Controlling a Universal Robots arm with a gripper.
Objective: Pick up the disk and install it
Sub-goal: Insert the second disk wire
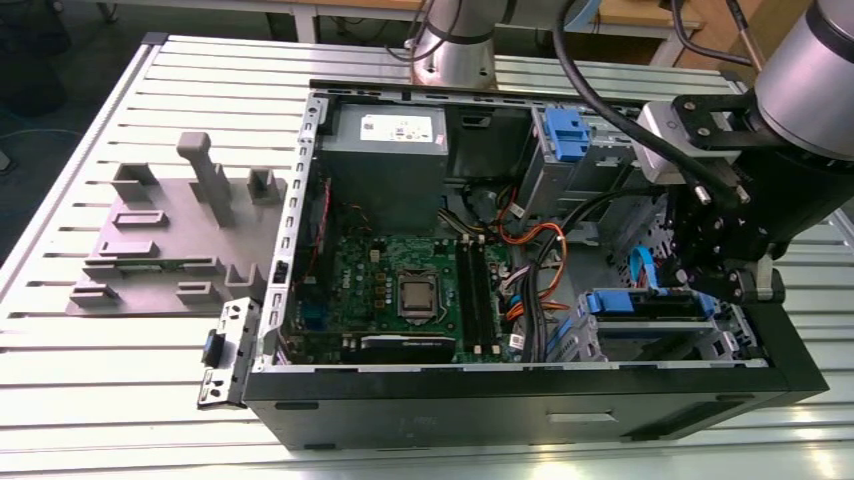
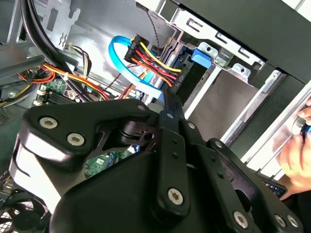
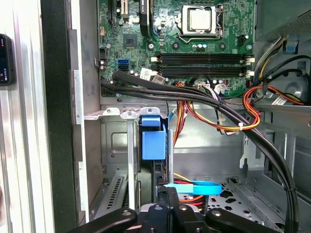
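Note:
The disk [image 1: 646, 304] stands on edge in the drive cage at the front corner of the open computer case, on the exterior view's right, its blue carrier rail facing up. In the first wrist view the disk [image 3: 153, 141] shows edge-on in its slot, blue rail end foremost. The second wrist view shows the disk's [image 2: 201, 56] blue tab and a red, yellow and black cable bundle [image 2: 148, 56] beside it. My gripper [image 1: 711, 285] hangs inside the case just beside the cage. The gripper [image 3: 166, 193] is shut with nothing between the fingers, its tip [image 2: 168, 100] close to the disk's end.
A blue flat cable [image 3: 194, 187] loops right by the fingertips. Thick black cables [image 3: 194, 99] and orange wires cross between the motherboard [image 1: 400, 280] and the cage. A grey power-supply box [image 1: 387, 135] sits at the back. A person's hand [image 2: 297, 148] rests at the case's outer edge.

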